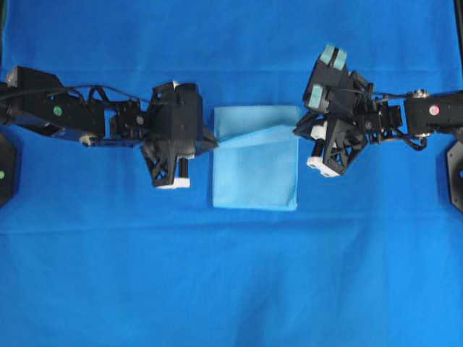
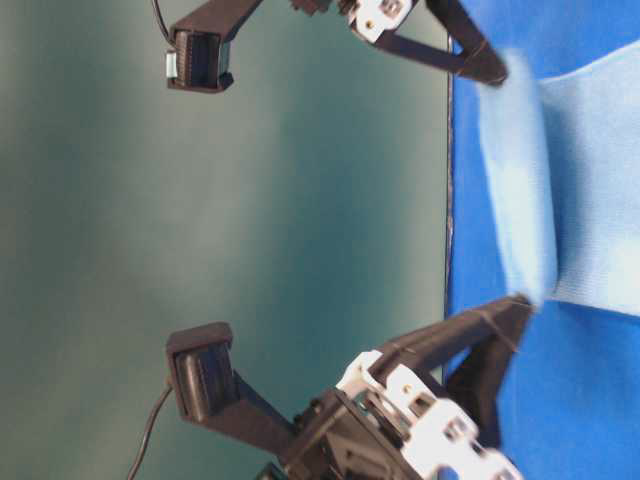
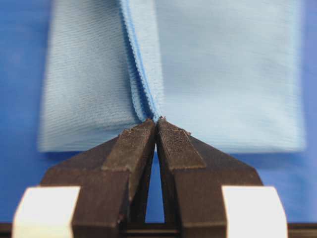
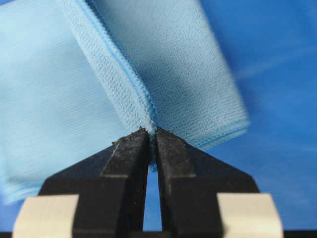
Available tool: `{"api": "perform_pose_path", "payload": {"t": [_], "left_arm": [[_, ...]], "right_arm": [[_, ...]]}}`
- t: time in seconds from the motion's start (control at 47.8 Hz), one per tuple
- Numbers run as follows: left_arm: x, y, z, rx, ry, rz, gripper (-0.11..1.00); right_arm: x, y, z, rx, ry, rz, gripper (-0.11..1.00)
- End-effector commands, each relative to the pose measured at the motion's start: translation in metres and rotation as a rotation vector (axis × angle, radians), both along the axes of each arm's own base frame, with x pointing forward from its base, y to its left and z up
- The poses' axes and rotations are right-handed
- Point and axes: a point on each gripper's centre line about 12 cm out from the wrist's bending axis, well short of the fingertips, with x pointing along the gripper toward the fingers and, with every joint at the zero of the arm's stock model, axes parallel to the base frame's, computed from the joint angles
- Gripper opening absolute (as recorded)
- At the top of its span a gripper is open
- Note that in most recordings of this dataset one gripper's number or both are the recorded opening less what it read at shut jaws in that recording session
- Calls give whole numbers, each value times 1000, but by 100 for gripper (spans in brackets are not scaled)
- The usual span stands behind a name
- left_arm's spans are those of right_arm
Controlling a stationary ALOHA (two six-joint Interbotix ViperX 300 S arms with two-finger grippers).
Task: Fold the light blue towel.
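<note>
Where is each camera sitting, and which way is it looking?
Overhead: high above, looking straight down at the light blue towel on the deep blue sheet; both arms show.
Table-level: low at the table edge, turned sideways, looking along the sheet; both arms' fingers and wrist cameras show.
Left wrist: on the left arm, looking along its shut fingers pinching the towel's hem.
Right wrist: on the right arm, looking along its fingers pinching a towel edge.
Shared: both wrist views show the towel pinched.

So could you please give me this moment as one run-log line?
left claw: shut on light blue towel | right claw: shut on towel's opposite edge | fold: hem lifted between claws, rest flat on royal-blue sheet
</note>
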Motion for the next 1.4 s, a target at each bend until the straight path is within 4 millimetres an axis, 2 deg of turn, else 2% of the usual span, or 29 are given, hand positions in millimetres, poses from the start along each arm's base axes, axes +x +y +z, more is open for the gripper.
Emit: {"api": "perform_pose_path", "payload": {"t": [0.0,0.105,0.209,0.606,0.899,0.941,0.983,1.15,1.213,1.38], "left_arm": [[3,-23,10,-9,-22,-54,3],[2,-43,8,-33,-17,-87,3],[1,-53,5,-50,-9,-99,3],[4,-48,-20,-39,35,-91,3],[8,-48,-15,-34,-32,-95,3],[8,-47,-15,-34,-34,-94,6],[8,-47,-15,-34,-35,-94,15],[8,-47,-14,-33,-35,-95,57],[7,-47,-13,-33,-35,-95,59],[3,-47,-1,-33,-37,-97,53]], "right_arm": [[3,16,7,10,-22,36,6],[4,35,3,37,-16,66,6],[5,44,-3,56,1,71,6],[14,48,-29,76,60,68,6],[18,51,-30,95,24,91,7],[19,51,-30,95,21,92,7],[19,52,-29,94,19,96,10],[23,58,-27,101,-4,121,57],[23,63,-26,102,-9,132,64],[25,74,-11,103,-43,158,54]]}}
